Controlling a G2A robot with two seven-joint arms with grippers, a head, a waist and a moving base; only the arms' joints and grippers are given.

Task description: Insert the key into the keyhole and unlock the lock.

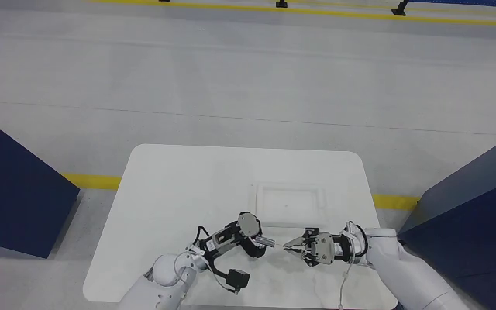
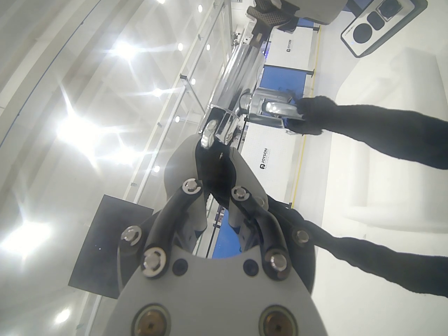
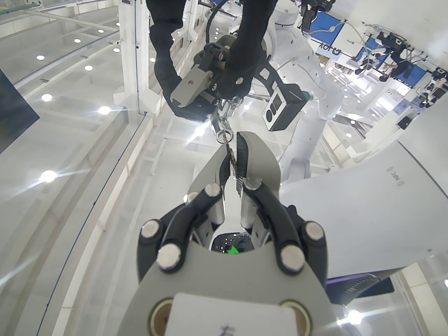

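Observation:
Over the front of the white table (image 1: 178, 186), my left gripper (image 1: 252, 232) is shut on a chrome lock (image 1: 266, 242) that points toward the other arm. In the left wrist view the lock (image 2: 238, 78) sticks out from between the shut fingers of that gripper (image 2: 215, 148). My right gripper (image 1: 293, 246) faces it from a short gap away. In the right wrist view this gripper (image 3: 232, 155) is shut on a thin key (image 3: 228, 157), whose tip is at the round end of the lock (image 3: 224, 136). How deep the key sits is hidden.
A shallow white rectangular tray (image 1: 287, 201) lies on the table behind both grippers. Dark blue partitions (image 1: 31, 201) stand on the floor at either side of the table. A black sleeved cable (image 2: 385, 124) hangs close to the lock.

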